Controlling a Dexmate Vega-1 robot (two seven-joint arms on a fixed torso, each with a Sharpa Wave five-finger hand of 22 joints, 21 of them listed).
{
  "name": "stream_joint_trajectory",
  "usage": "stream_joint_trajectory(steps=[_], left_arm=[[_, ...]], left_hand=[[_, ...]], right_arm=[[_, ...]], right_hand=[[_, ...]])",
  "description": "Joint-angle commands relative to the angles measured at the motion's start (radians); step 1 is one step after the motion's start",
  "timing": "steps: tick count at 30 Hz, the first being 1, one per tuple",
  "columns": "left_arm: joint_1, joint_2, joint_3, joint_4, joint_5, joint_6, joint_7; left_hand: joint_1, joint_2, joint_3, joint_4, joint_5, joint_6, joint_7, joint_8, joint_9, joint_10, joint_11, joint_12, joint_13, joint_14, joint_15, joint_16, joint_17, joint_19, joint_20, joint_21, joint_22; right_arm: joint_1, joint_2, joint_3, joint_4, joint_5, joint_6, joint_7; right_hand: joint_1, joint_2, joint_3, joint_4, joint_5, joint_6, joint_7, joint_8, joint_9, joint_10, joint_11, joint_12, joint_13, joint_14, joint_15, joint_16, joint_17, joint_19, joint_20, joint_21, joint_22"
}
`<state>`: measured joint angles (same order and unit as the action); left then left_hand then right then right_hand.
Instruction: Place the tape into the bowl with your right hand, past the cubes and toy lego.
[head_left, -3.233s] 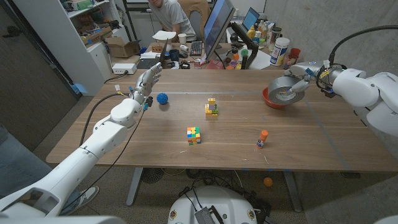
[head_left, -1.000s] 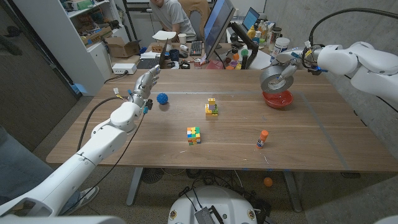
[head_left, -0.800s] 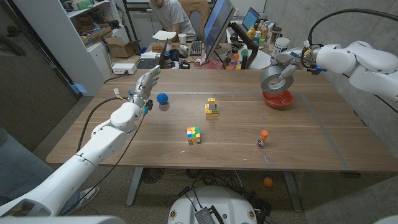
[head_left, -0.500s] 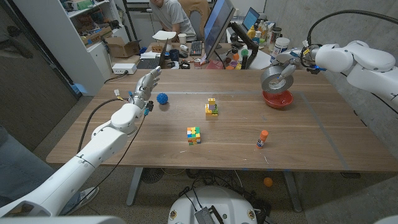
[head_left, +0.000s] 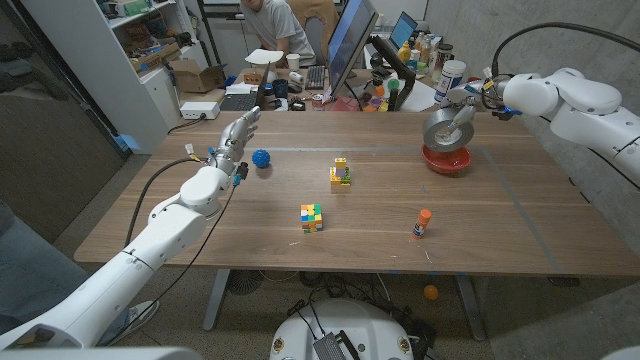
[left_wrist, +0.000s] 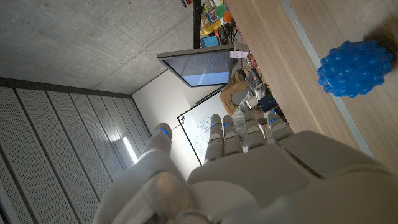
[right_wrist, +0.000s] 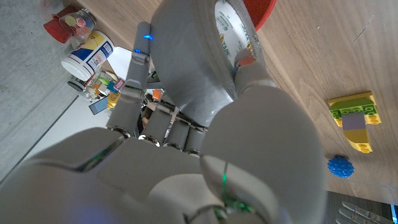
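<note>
right hand (head_left: 468, 100): grasping tape (head_left: 446, 127), carried above bowl (head_left: 446, 159) near desk's far right edge, ready to drop
left hand (head_left: 236, 133): released, fingers apart, parked beside blue ball (head_left: 261, 158)
cubes/lego: mid-desk, already bypassed

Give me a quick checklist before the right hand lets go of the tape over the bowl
1. Tape held by the right hand: ok, fingers wrap the roll in the right wrist view.
2. Tape over the red bowl: ok, it hangs just above the bowl in the head view.
3. Tape centred over the bowl: cannot tell.
4. Bowl empty: cannot tell, the roll hides part of it.
5. Lego toy and cube clear of the drop: ok, both well away.
6. Left hand out of the way: ok, open near the blue ball.
</note>
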<state>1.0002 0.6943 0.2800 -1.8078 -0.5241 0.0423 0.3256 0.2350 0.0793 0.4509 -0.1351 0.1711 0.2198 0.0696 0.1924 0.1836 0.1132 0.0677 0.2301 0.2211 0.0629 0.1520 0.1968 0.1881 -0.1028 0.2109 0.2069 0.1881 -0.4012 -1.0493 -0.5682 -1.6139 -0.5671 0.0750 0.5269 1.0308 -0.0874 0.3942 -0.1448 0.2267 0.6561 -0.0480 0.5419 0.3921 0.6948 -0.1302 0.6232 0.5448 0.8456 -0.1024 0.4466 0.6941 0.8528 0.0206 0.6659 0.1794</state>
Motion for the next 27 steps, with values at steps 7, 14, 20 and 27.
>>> stream_joint_trajectory(steps=[7, 14, 20, 27], left_arm=[[-0.005, -0.002, 0.008, -0.007, 0.008, 0.015, 0.005], [-0.012, -0.005, 0.012, -0.004, 0.008, 0.021, 0.003], [-0.016, -0.008, 0.016, -0.002, 0.011, 0.014, -0.001], [-0.020, -0.010, 0.020, -0.007, 0.020, 0.011, 0.001]], left_hand=[[0.007, 0.000, 0.006, 0.000, 0.003, 0.003, 0.004, 0.004, 0.005, -0.002, 0.002, 0.005, 0.004, -0.003, -0.002, 0.000, 0.004, -0.004, 0.001, 0.001, 0.004], [0.007, -0.001, 0.006, 0.000, 0.003, 0.003, 0.006, 0.004, 0.005, -0.005, 0.000, 0.004, 0.004, -0.004, -0.001, 0.000, 0.004, -0.004, 0.001, 0.001, 0.004], [0.007, -0.001, 0.006, 0.000, 0.003, 0.004, 0.005, 0.004, 0.005, -0.007, -0.001, 0.003, 0.004, -0.004, -0.001, 0.000, 0.004, -0.005, 0.001, 0.001, 0.004], [0.007, -0.001, 0.007, 0.000, 0.003, 0.004, 0.005, 0.004, 0.005, -0.008, 0.000, 0.003, 0.005, -0.004, -0.003, 0.000, 0.004, -0.005, 0.001, 0.001, 0.004]], right_arm=[[0.065, 0.051, -0.074, 0.110, -0.033, -0.008, 0.007], [0.075, 0.066, -0.091, 0.136, -0.030, -0.003, -0.001], [0.087, 0.081, -0.106, 0.170, -0.022, 0.002, -0.004], [0.109, 0.097, -0.128, 0.212, -0.021, 0.019, -0.006]], right_hand=[[0.237, 0.249, 0.014, 0.003, 0.004, 0.135, -0.108, 0.005, 0.001, 0.016, 0.002, -0.001, 0.001, 0.014, -0.096, -0.011, 0.008, 0.119, -0.152, 0.013, 0.004], [0.243, 0.244, 0.016, -0.004, 0.006, 0.134, -0.111, 0.005, 0.000, 0.012, 0.000, -0.003, 0.004, 0.011, -0.098, -0.018, 0.012, 0.113, -0.153, 0.016, 0.004], [0.244, 0.244, 0.017, -0.005, 0.007, 0.133, -0.111, 0.005, 0.001, 0.014, -0.001, -0.003, 0.003, 0.013, -0.100, -0.021, 0.016, 0.110, -0.152, 0.020, 0.004], [0.243, 0.244, 0.017, -0.004, 0.008, 0.133, -0.110, 0.004, 0.000, 0.015, -0.001, -0.005, 0.001, 0.014, -0.100, -0.025, 0.021, 0.106, -0.151, 0.025, 0.004]])
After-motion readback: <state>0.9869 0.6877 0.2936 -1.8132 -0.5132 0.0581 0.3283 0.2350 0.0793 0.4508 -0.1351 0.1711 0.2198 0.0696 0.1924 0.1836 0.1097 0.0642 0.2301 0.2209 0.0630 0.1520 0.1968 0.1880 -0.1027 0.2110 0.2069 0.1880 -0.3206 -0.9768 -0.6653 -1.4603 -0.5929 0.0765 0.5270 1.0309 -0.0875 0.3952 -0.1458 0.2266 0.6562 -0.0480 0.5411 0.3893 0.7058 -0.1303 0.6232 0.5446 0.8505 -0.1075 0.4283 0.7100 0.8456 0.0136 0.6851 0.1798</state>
